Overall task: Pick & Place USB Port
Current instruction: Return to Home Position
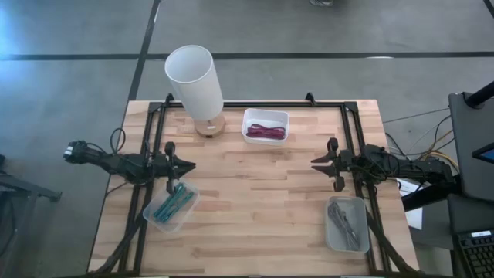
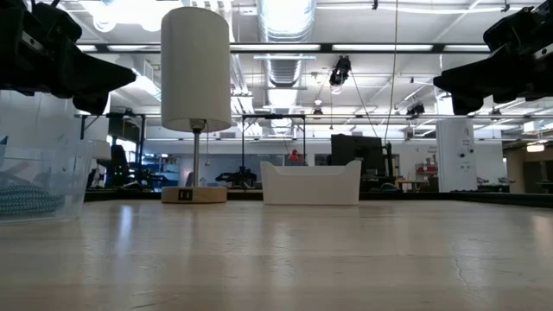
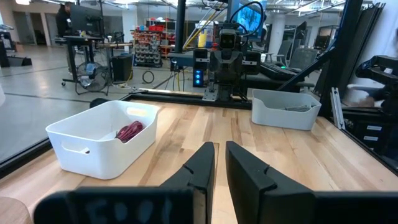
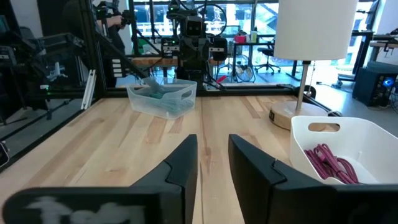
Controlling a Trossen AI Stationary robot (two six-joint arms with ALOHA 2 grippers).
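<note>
A white-shaded lamp (image 1: 193,81) stands on its round wooden base (image 2: 193,194) at the table's far left; the base shows a small dark socket (image 2: 185,194) on its front. Next to it a white bin (image 1: 265,116) holds magenta cables (image 3: 129,131). My left gripper (image 3: 220,149) hovers level at the table's left edge, its fingers a narrow gap apart with nothing between them. My right gripper (image 4: 213,146) hovers level at the right edge, open and empty. Both point toward the table's middle.
A clear bin (image 1: 171,205) with teal cables sits near my left gripper at the front left. A grey bin (image 1: 346,224) with grey cables sits at the front right. A black frame (image 1: 255,103) runs around the table. Bare wood (image 1: 255,193) lies between the arms.
</note>
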